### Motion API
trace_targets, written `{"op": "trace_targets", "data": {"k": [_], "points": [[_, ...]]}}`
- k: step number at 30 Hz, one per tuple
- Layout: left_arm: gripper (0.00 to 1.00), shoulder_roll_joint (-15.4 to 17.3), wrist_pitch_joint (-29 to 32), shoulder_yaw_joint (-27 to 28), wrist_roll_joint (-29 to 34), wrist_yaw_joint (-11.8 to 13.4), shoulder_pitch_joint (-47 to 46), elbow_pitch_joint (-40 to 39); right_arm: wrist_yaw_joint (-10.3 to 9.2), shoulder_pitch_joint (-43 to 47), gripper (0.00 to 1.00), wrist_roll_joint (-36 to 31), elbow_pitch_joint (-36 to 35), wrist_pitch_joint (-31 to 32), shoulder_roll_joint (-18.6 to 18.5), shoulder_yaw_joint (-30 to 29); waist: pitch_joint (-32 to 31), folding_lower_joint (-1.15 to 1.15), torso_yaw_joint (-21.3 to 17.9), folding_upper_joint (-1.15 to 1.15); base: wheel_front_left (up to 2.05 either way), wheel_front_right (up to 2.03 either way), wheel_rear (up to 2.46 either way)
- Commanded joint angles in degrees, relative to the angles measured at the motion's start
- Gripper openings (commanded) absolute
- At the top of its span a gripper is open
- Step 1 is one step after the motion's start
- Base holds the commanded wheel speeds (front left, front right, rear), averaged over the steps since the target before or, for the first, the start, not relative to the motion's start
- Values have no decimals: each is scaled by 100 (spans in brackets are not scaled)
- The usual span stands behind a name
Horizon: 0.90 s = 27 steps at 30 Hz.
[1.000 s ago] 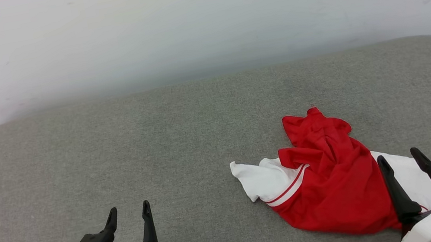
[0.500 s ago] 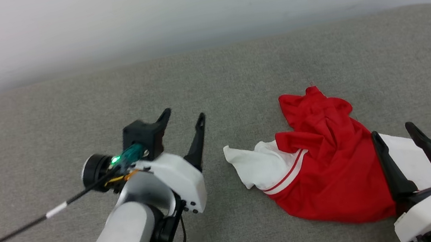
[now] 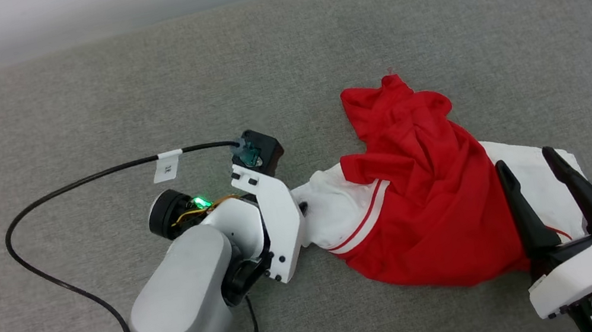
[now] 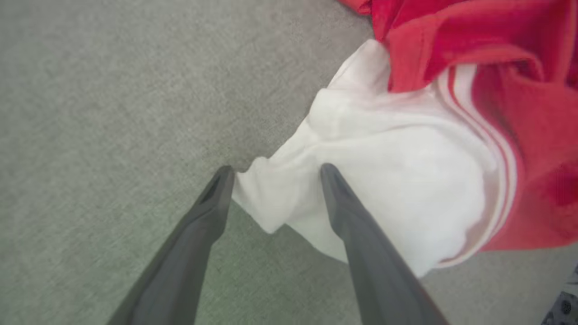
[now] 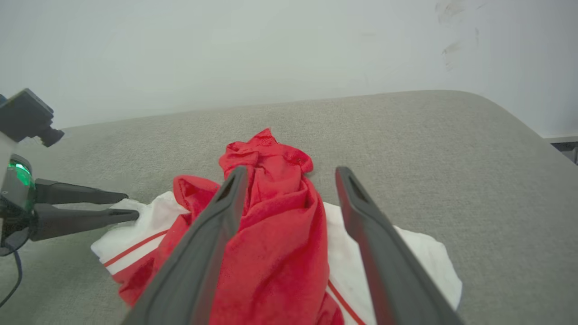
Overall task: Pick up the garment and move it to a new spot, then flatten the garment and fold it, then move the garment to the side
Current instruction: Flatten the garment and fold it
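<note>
Left arm swung way in over the last second: its left claw (image 4: 275, 171) was parked down by the robot's body and now it's right at the garment (image 3: 428, 198). Head camera tipped down too, so the whole picture shifted, but the shirt itself doesn't look like it went anywhere.

That claw's fingers are apart, not clamped on anything. From the left wrist view they straddle the pointy corner of the white sleeve end (image 4: 397, 180): one fingertip sits just beside the very tip of the cloth, the other lies over the white fabric. Can't tell if they actually press on it.

Shirt is a crumpled heap on the robot's right half of the grey fabric surface (image 3: 79, 94). Red bulk in the middle with a bunched peak pointing at the far edge, one white sleeve end with striped trim (image 3: 362, 221) sticking out towards the left arm, and another white patch on the robot's right side.

Right claw (image 3: 523, 159) is low at the near right, fingers wide apart and empty, pointing up over the red body and that second white patch.

Black cable (image 3: 93, 177) with a white tag loops across the surface to the left wrist, where a green light (image 3: 200, 201) is on.
</note>
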Motion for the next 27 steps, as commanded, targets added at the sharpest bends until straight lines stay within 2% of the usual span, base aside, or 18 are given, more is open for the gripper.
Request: {"op": "trace_targets", "data": {"k": [1,7,9,10,11,14,19,27], "points": [[100,-7,182,-42,-37,-39,-109,170,-2,-87,100,23,33,-53,10,23,136,-1,-128,0,0,0,0],[100,-83,1159,-253,-313,-104,53,1012,-2,-137,100,96,162,-96,10,31,193,-1,-231,0,0,0,0],[98,-114,1277,-277,-384,-125,99,1109,-2,-142,100,111,193,-105,10,24,179,-1,-235,0,0,0,0],[38,-124,1302,-283,-424,-142,119,1127,-2,-141,100,122,209,-100,11,11,164,-1,-230,0,0,0,0],[0,-131,1196,-274,-436,-154,134,1090,-2,-135,100,130,229,-103,11,-6,138,-1,-218,0,0,0,0],[0,-40,679,-150,-342,-39,115,884,-2,-83,100,169,278,-76,10,-67,13,-1,-153,0,0,0,0],[0,342,-149,72,-128,240,252,282,-2,28,100,209,286,-18,11,-206,-226,-1,61,0,0,0,0],[0,1084,-720,661,-203,1022,1263,-1175,-2,179,100,212,278,151,9,-526,-591,-1,454,0,0,0,0]]}}
